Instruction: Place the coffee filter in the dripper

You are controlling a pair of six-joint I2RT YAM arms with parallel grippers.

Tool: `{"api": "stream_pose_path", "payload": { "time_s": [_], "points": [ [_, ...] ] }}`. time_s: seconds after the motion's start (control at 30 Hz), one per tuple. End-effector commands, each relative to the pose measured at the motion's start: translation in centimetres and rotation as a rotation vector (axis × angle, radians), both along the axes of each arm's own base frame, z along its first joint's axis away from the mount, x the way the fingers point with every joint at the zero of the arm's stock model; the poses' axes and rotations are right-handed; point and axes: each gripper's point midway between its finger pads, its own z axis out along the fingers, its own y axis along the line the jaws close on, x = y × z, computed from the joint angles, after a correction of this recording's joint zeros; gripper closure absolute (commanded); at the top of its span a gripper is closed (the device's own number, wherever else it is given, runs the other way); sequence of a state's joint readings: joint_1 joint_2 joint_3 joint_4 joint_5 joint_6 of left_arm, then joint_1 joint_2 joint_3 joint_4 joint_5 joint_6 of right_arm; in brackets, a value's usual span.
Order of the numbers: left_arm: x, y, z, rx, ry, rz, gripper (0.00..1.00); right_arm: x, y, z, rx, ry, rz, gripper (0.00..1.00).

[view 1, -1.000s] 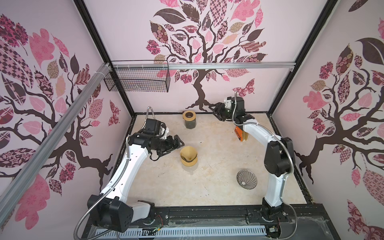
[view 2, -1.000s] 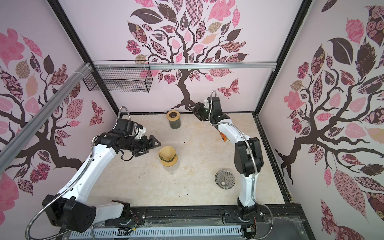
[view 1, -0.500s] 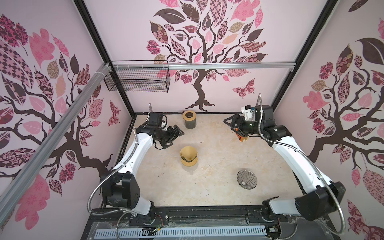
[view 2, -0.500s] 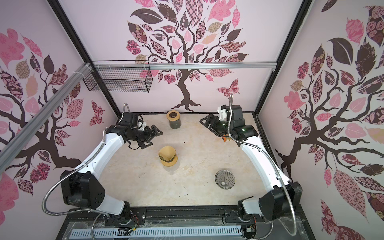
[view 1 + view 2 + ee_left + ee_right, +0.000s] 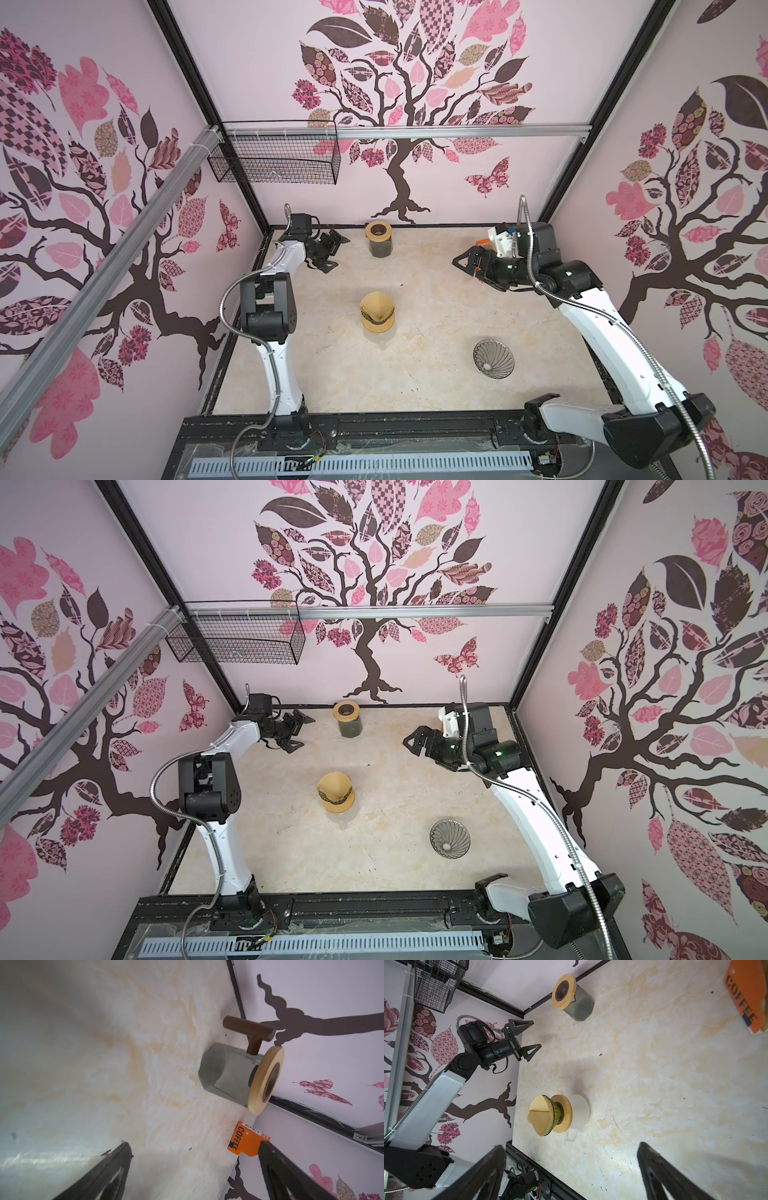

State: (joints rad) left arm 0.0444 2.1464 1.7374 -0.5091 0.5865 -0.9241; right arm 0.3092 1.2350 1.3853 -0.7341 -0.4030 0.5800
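Note:
The tan paper coffee filter (image 5: 376,305) (image 5: 334,789) sits in the dripper (image 5: 556,1114), a green glass cone with a wooden collar on a clear carafe in mid-table. In the right wrist view the coffee filter (image 5: 538,1114) sticks out above the dripper's rim. My left gripper (image 5: 336,252) (image 5: 300,731) hangs open and empty near the back left corner, well away from the dripper. Open and empty too, my right gripper (image 5: 465,262) (image 5: 411,742) hovers at the back right. Nothing lies between the fingers in either wrist view (image 5: 194,1147) (image 5: 571,1147).
A grey glass jar (image 5: 379,245) (image 5: 226,1076) with a wooden lid stands at the back wall. An orange coffee box (image 5: 247,1140) (image 5: 745,995) stands at the back right. A grey ribbed cone (image 5: 493,359) lies front right. A wire basket (image 5: 274,158) hangs on the back rail.
The left gripper drew back from beside the dripper toward the back left corner. The right arm swung from the back middle out to the right, and its jaws opened wider.

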Motion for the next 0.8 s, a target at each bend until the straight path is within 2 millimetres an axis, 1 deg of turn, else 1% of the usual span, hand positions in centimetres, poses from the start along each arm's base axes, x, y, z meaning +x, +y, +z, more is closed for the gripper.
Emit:
{"api": "stream_pose_path", "payload": {
  "time_s": [0.0, 0.07, 0.1, 0.13, 0.27, 0.4, 0.43, 0.57, 0.77],
  "points": [
    [4.5, -1.0, 2.5, -0.082, -0.135, 0.0, 0.02, 0.1, -1.2, 0.6, -0.096, -0.033, -0.019, 0.0],
    [6.1, -1.2, 2.1, -0.104, -0.161, 0.007, 0.02, 0.2, -1.6, 0.7, -0.106, -0.037, -0.034, 0.0],
    [6.6, -1.2, 1.8, -0.103, -0.168, 0.008, 0.02, 0.2, -1.5, 0.9, -0.1, -0.038, -0.034, 0.0],
    [7.5, -1.3, 2.6, -0.102, -0.197, 0.004, 0.02, 0.2, -1.4, 1.0, -0.095, -0.038, -0.032, 0.0],
    [9.5, -1.6, 1.3, -0.151, -0.211, 0.011, 0.02, 0.2, -1.5, 0.7, -0.11, -0.029, -0.028, 0.0],
    [10.8, -2.8, 1.1, -0.182, -0.25, 0.002, 0.02, 0.3, -1.3, 0.6, -0.115, -0.016, -0.013, 0.0],
    [11.1, -3.2, 0.8, -0.19, -0.249, 0.003, 0.02, 0.4, -1.3, 0.6, -0.121, -0.013, -0.009, 0.0],
    [12.6, -5.0, 1.0, -0.242, -0.299, 0.005, 0.02, 0.4, -1.2, 0.4, -0.143, 0.004, 0.006, 0.0],
    [13.8, -7.2, 0.4, -0.281, -0.318, 0.007, 0.02, 0.5, -1.0, -0.3, -0.15, 0.03, 0.021, 0.0]
  ]
}}
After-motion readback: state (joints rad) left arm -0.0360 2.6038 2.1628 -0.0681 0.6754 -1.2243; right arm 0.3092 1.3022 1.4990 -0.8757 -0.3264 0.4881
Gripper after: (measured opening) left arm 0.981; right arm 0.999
